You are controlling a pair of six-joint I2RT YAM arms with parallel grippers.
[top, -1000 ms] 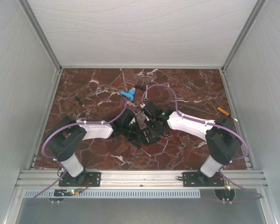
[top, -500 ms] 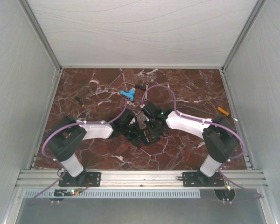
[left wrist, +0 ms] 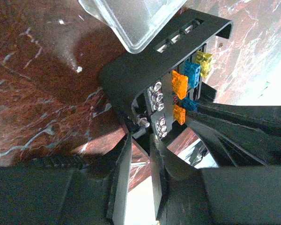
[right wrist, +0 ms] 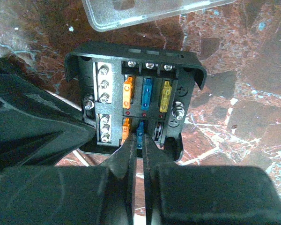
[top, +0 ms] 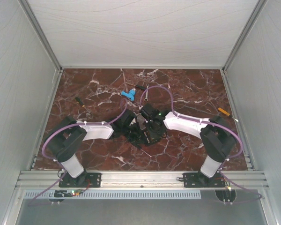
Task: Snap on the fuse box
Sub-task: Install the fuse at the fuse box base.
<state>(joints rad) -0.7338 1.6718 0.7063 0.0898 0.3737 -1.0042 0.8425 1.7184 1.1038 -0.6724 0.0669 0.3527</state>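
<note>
Two grippers at small flat black square plastic fuse box [right wrist: 131,54] on red marble table [right wrist: 243,65]. Box edge grasped by left gripper [left wrist: 140,137]; right gripper [right wrist: 139,140] clenched, tips at blue fuse [right wrist: 140,127]. Clear square lid [right wrist: 145,11] laid just beyond, unfitted. Next, likely: lid to be lifted, squared over box, pressed home.

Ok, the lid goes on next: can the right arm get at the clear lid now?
Probably yes: the clear lid lies uncovered just beyond the fuse box; the right gripper, shut, must open first.
</note>
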